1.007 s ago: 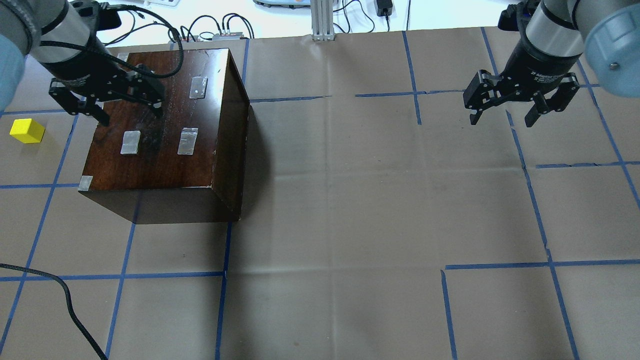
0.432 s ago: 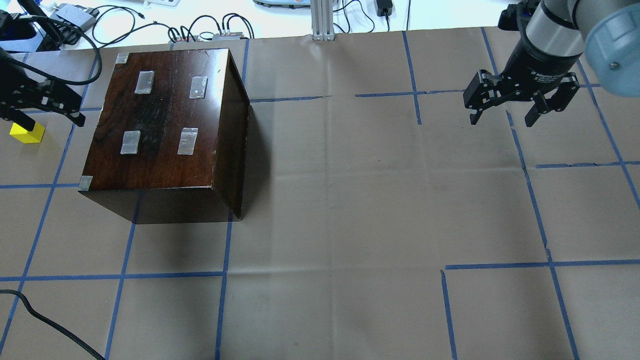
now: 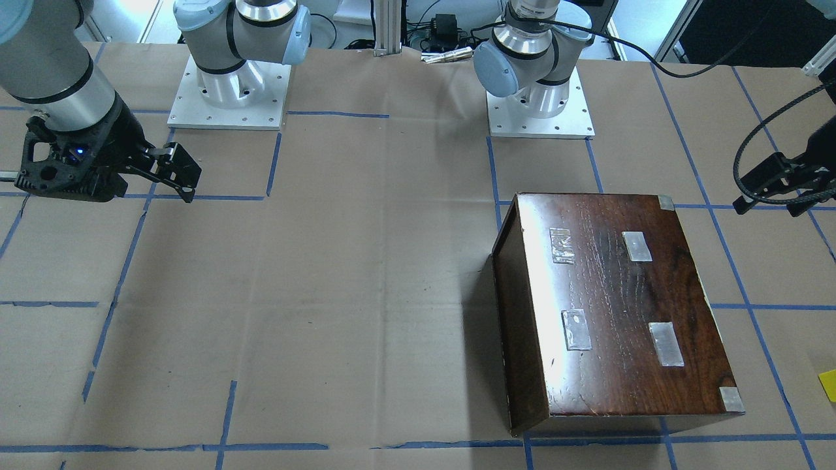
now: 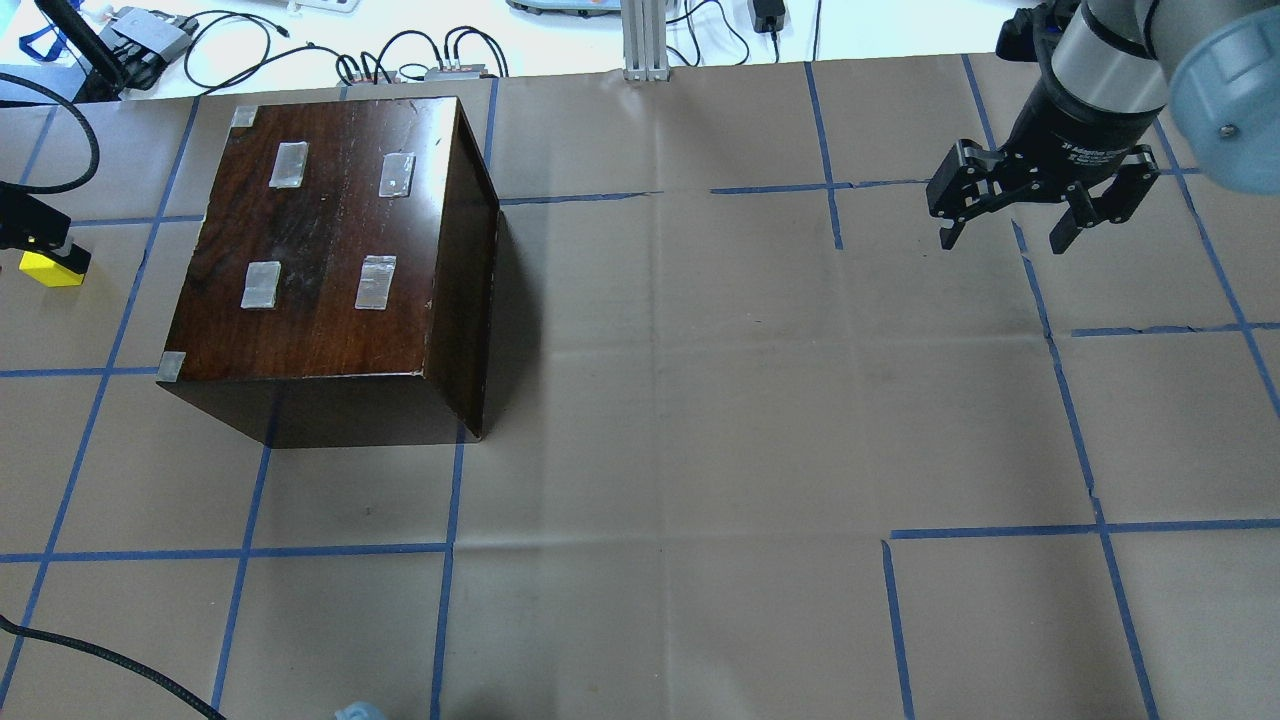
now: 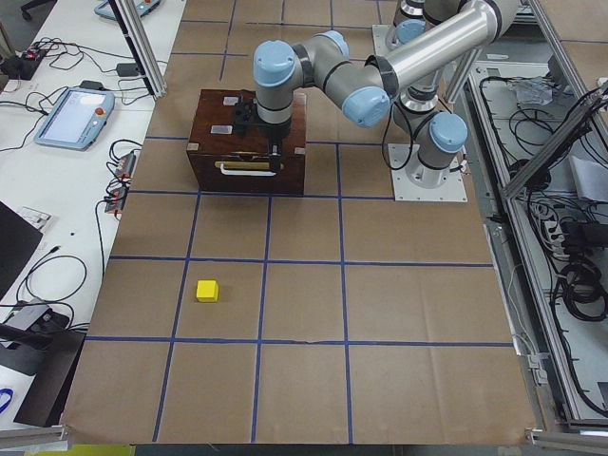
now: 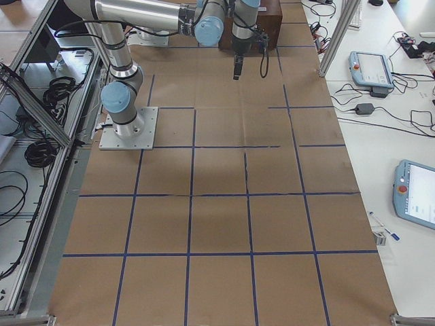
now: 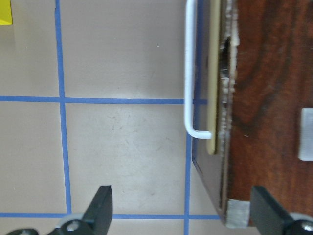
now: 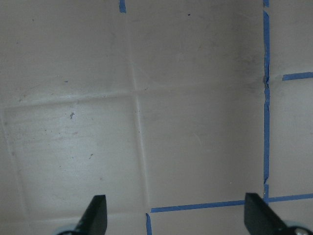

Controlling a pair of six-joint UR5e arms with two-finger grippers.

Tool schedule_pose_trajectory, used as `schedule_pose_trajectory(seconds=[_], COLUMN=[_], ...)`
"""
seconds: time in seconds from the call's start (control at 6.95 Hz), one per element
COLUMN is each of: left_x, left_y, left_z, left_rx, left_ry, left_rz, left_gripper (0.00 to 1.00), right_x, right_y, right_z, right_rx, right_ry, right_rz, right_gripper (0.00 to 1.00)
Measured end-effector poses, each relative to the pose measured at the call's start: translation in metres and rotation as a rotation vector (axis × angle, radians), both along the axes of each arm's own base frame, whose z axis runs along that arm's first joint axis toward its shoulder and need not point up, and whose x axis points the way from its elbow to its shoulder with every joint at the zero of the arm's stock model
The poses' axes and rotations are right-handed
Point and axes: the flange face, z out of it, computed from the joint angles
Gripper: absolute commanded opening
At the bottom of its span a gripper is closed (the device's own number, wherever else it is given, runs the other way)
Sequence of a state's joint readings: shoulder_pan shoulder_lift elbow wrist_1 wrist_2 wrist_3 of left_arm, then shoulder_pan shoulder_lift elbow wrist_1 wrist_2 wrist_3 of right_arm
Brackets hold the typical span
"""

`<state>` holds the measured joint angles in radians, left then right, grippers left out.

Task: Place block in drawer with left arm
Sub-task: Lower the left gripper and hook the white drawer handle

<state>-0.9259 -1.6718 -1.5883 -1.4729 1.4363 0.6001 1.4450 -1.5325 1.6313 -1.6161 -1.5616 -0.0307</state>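
The yellow block (image 4: 52,270) lies on the paper left of the dark wooden box (image 4: 330,240). It also shows in the exterior left view (image 5: 207,290) and in the top left corner of the left wrist view (image 7: 5,12). The drawer (image 7: 213,73) is shut in the box, and its pale front carries a white wire handle (image 7: 189,73). My left gripper (image 7: 183,215) is open and empty. It hangs above the table at the box's drawer side, at the overhead view's left edge (image 4: 35,235). My right gripper (image 4: 1003,240) is open and empty, far to the right.
Blue tape lines cross the brown paper on the table (image 4: 700,400). Silver tape patches (image 4: 376,282) sit on the box top. A black cable (image 4: 90,655) lies at the near left. Both arm bases (image 3: 542,104) stand at the robot's side of the table.
My left gripper has moved left, from over the box top past its left edge to near the block. My right gripper has not moved.
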Motion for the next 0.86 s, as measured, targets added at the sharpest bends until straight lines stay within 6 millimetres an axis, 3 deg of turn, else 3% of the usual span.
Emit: schedule_pose_trajectory(seconds=[0.29, 0.86], left_x=[0.021, 0.028], left_y=[-0.013, -0.034], left_z=[-0.023, -0.064], left_rx=[-0.037, -0.066], left_ry=[0.055, 0.164], left_rz=[0.014, -0.023], left_gripper=[0.99, 0.99], right_x=[0.0, 0.0], right_y=[0.0, 0.0], right_z=[0.0, 0.0], right_rx=[0.0, 0.0], right_ry=[0.0, 0.0], right_rz=[0.0, 0.0], right_gripper=[1.0, 1.0])
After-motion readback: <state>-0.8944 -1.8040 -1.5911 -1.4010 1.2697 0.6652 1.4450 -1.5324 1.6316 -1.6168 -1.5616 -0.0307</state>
